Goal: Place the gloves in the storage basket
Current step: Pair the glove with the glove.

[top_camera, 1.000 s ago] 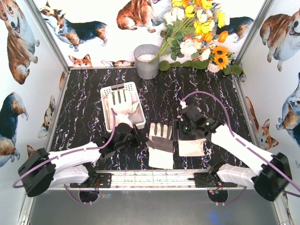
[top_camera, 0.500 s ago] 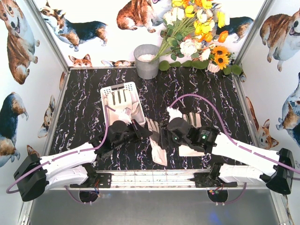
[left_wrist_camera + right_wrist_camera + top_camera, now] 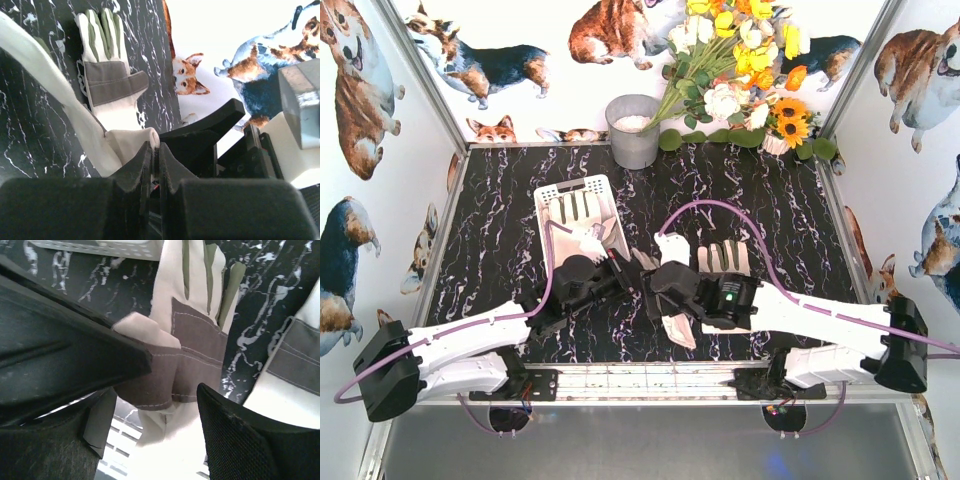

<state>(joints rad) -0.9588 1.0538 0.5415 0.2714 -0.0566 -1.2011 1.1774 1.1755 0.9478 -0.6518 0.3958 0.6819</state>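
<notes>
Mid glove (image 3: 195,335) lifted betw. my two grippers
My L gripper (image 3: 155,151) is clamped on its cream edge. My R gripper (image 3: 175,380) gapes astride its grey palm, contact unclear. Arms hide it frm above. 2nd glove (image 3: 725,258) lies flat beyond. Basket (image 3: 560,190) is farther, w/ 3rd glove (image 3: 578,208) inside.

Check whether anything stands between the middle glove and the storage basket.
No loose object does. The left end effector, shut on the middle glove, sits between it and the storage basket, which already holds another glove.
</notes>
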